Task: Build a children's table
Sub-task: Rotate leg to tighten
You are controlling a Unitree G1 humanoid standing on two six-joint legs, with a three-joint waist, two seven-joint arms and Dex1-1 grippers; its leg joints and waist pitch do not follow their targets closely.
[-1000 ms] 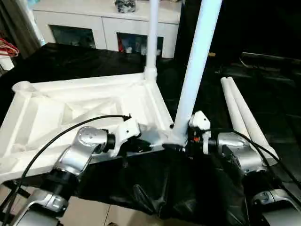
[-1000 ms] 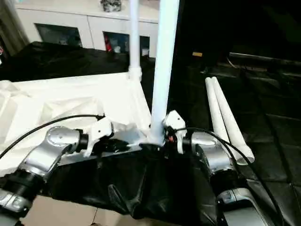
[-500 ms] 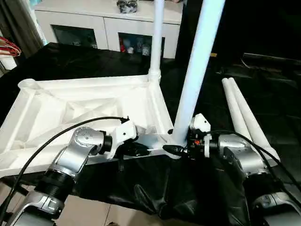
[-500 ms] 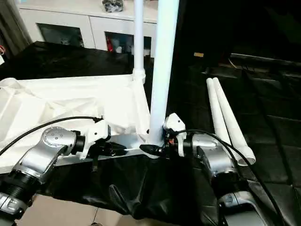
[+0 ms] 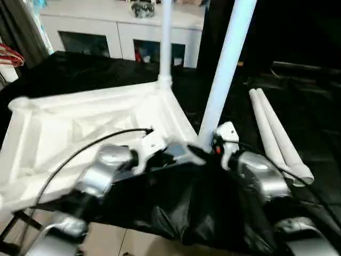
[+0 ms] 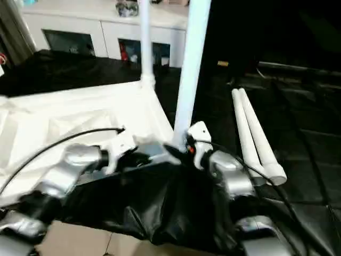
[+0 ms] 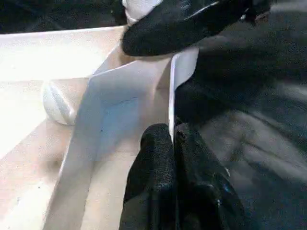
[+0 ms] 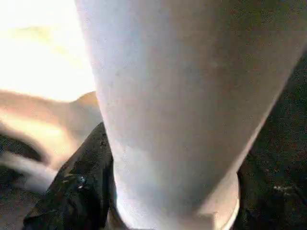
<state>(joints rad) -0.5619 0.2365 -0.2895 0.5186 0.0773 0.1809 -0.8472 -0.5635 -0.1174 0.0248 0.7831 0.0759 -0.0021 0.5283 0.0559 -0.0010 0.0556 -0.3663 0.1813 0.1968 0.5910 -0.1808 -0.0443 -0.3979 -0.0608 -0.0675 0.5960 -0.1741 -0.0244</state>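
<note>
Head views: the tabletop (image 5: 80, 125) lies underside up on the black cloth, with the near leg (image 5: 224, 74) upright in its near corner socket and two spare legs (image 5: 279, 141) lying beyond that leg. Left wrist view: left gripper (image 7: 171, 141) pinches the tabletop's rim. Right wrist view: right gripper (image 8: 168, 191) wraps the near leg's base, both fingers (image 8: 79, 187) touching; looks like a grip, axis vertical

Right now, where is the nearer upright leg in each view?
Left eye: nearer upright leg, right of centre, rising past the top edge.
Right eye: centre, leaning the same way.
Left wrist: probably the white stub beyond the tabletop's edge.
Right wrist: the big white tube, close up.
Landmark: the tabletop at its foot.
</note>
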